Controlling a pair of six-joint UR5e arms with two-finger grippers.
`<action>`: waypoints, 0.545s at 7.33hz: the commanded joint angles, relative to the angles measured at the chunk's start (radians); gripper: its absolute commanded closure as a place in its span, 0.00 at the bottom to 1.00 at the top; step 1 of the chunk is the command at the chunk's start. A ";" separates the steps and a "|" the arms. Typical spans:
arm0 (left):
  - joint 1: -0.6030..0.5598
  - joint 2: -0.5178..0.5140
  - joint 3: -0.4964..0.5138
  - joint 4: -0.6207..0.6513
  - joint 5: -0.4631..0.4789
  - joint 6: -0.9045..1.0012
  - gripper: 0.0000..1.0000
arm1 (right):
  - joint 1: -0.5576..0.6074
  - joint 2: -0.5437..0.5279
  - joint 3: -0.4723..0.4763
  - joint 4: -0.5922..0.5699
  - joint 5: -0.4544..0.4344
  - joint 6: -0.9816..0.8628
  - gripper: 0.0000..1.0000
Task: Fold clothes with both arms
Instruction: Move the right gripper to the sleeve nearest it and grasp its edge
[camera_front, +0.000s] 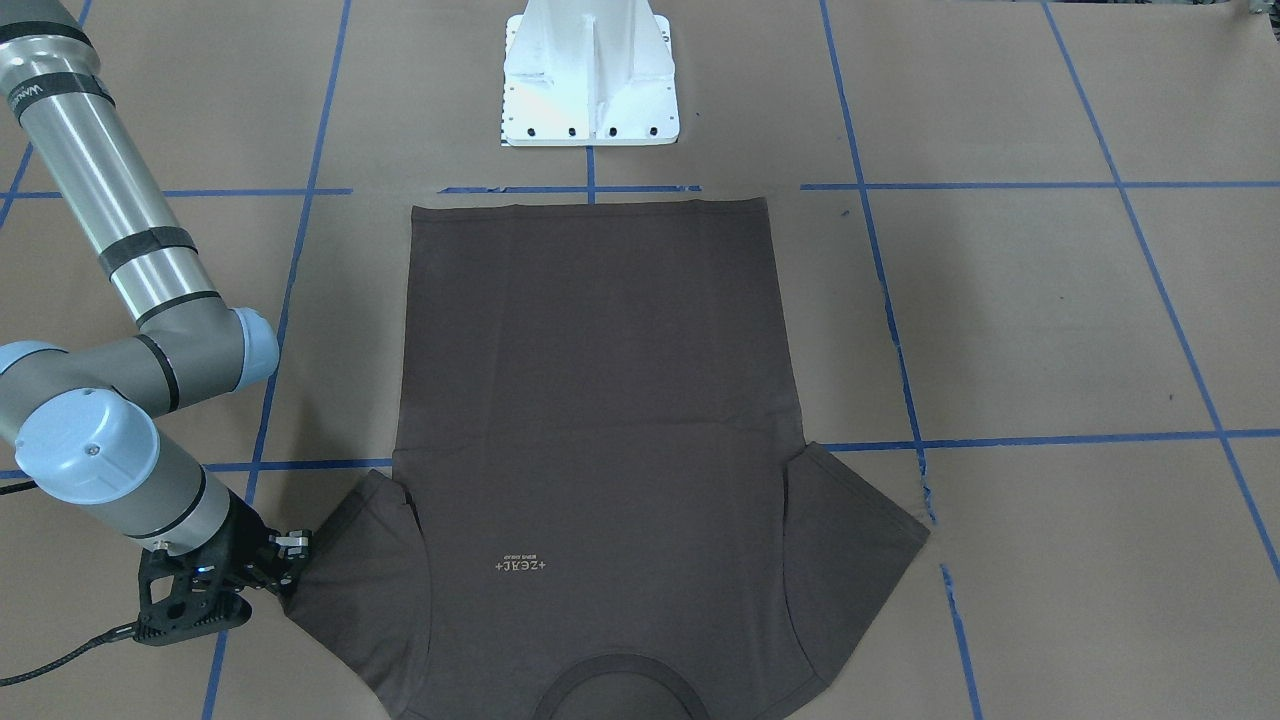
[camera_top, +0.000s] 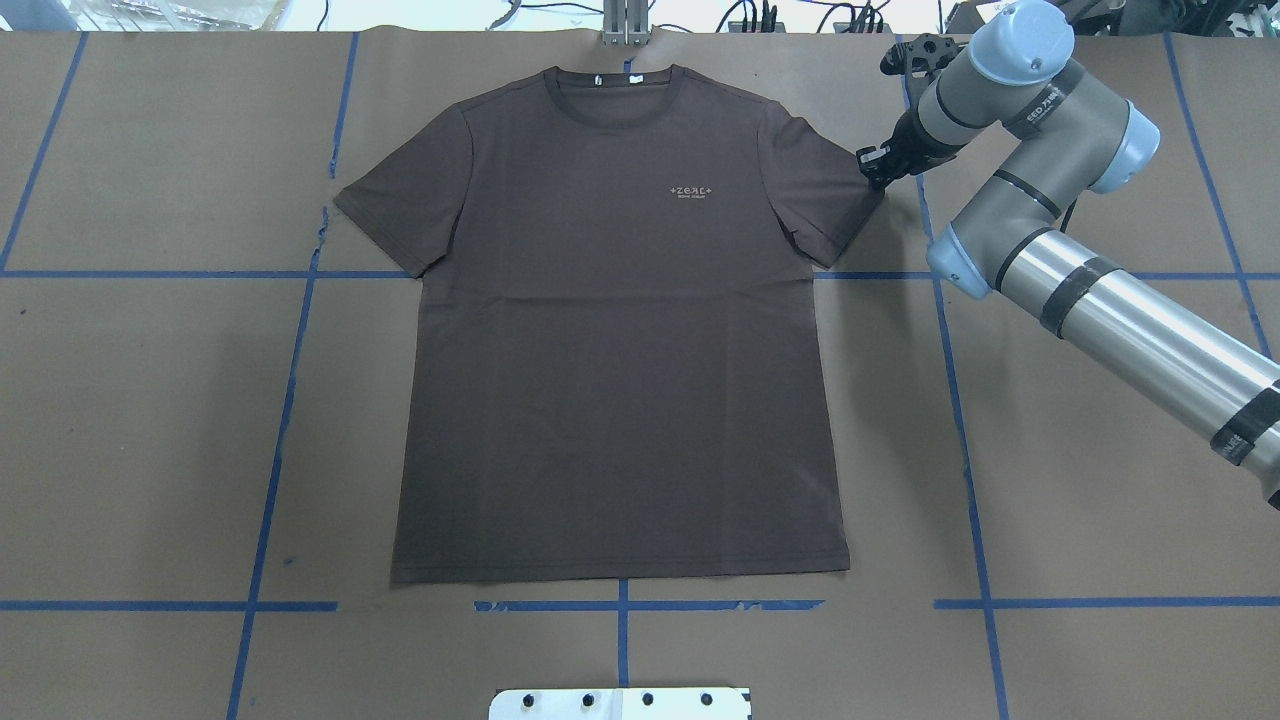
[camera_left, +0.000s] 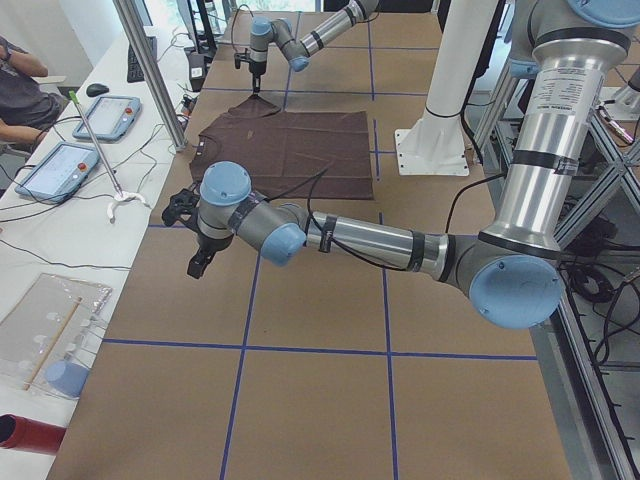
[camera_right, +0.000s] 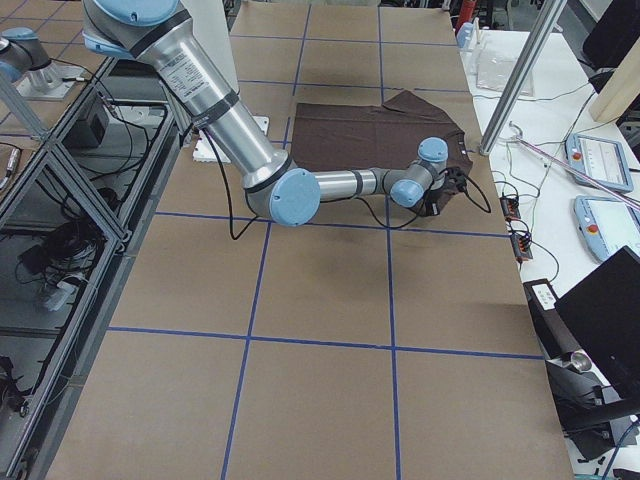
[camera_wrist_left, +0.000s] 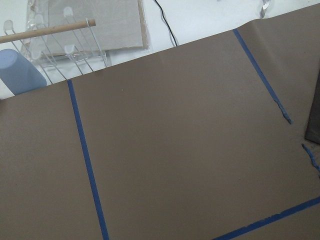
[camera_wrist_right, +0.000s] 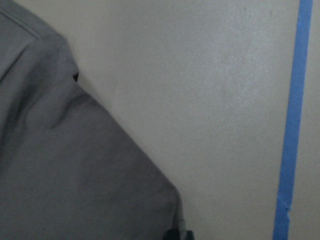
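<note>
Right arm (camera_top: 1100, 300): reaches forward over the right side of the table (camera_top: 150, 420), elbow bent, wrist turned inward.
Right gripper (camera_top: 872, 165): low at the surface near the far edge, fingers pointing down; closed on the T-shirt's sleeve.
Left arm (camera_left: 370, 240): stretched level towards the table's left end.
Left gripper (camera_left: 197, 265): points down, clear of the surface; state unclear.

The T-shirt's (camera_front: 600, 400) collar (camera_front: 620, 672) is cut off by the front-facing view's bottom edge, and its chest lettering (camera_top: 695, 190) is too small to read. Where the right claw (camera_top: 872, 170) meets the sleeve (camera_top: 815, 180), it pinches the sleeve's edge. The left claw (camera_left: 197, 262) shows only from the side.
</note>
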 joint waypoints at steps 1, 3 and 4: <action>0.000 -0.005 0.004 0.003 0.000 0.000 0.00 | 0.002 0.008 0.074 -0.002 0.036 0.003 1.00; 0.000 -0.005 0.004 0.005 0.000 0.000 0.00 | -0.003 0.012 0.171 -0.021 0.067 0.006 1.00; 0.000 -0.003 0.005 0.003 0.000 0.000 0.00 | -0.026 0.043 0.188 -0.053 0.064 0.017 1.00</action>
